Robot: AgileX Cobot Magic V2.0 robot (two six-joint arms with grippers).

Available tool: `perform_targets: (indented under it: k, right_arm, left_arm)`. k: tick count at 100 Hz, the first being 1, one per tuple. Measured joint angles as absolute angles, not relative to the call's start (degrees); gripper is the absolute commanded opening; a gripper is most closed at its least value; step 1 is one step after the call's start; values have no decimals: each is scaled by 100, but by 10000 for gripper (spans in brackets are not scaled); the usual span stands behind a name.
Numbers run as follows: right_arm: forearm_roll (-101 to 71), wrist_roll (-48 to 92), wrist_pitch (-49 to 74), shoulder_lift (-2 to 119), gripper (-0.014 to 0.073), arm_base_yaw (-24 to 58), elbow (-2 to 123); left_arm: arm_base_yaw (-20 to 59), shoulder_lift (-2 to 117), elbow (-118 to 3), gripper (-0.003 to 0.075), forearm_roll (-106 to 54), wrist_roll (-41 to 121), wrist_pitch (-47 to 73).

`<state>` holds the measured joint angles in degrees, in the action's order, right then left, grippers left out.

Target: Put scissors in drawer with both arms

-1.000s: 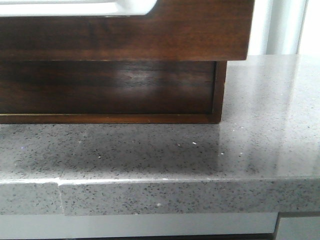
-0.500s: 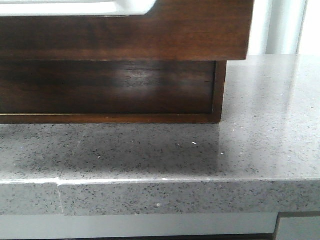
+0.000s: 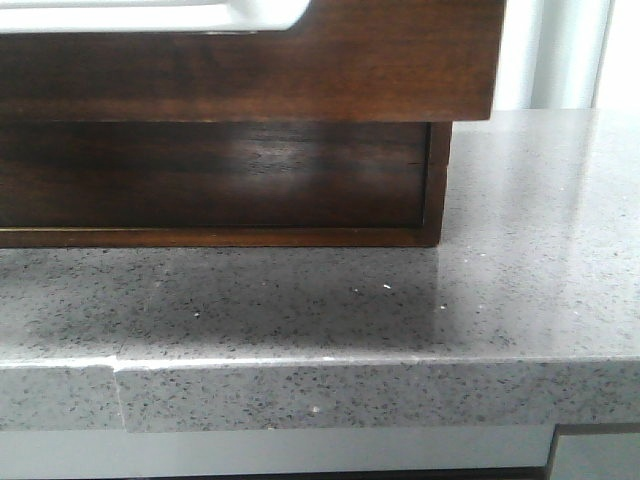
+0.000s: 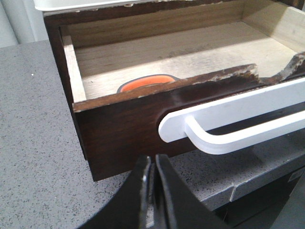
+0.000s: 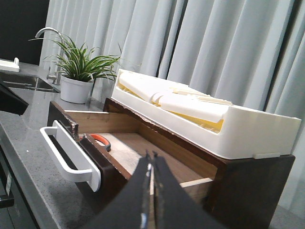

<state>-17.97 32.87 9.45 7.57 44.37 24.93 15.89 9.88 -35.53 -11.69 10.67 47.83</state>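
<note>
The drawer [image 4: 124,129] is pulled open; its dark brown front carries a white handle [image 4: 228,125]. The front also shows in the front view [image 3: 400,60] and the right wrist view [image 5: 107,167]. The scissors lie inside against the front; only an orange-lined grey loop shows in the left wrist view [image 4: 147,82] and the right wrist view [image 5: 101,140]. My left gripper [image 4: 152,160] is shut and empty, just before the drawer front's outer corner. My right gripper [image 5: 151,156] is shut and empty, above the open drawer's side. Neither gripper shows in the front view.
A white tray [image 5: 248,136] of pale parts sits on the chest top. A potted plant [image 5: 78,71] and a tap stand behind. The chest's lower panel [image 3: 220,175] is recessed under the drawer. The grey speckled counter [image 3: 520,250] ends in a front edge.
</note>
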Motion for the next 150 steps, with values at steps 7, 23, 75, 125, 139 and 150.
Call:
perform_targets:
  k: [7, 23, 75, 125, 139, 150]
  right_arm:
    - [-1797, 3287, 945, 757, -45, 4437, 2493]
    - [-1810, 3287, 945, 757, -45, 4437, 2493]
    - [-1823, 3275, 945, 757, -45, 4437, 2493]
    - [-1836, 3275, 945, 752, -45, 4437, 2490]
    - [-1836, 3275, 945, 752, -45, 4437, 2490]
    - [-1836, 3275, 945, 752, -45, 4437, 2490]
  left_arm:
    - [1589, 988, -3553, -20, -1169, 1067, 4783]
    - [1589, 988, -3553, -20, -1169, 1067, 4783]
    - [1589, 914, -3114, -20, -1038, 1095, 4406]
    - [639, -24, -215, -20, -456, 656, 856]
    - [639, -24, -20, -20, -288, 39, 878]
    - [639, -24, -20, -20, -209, -175, 1170]
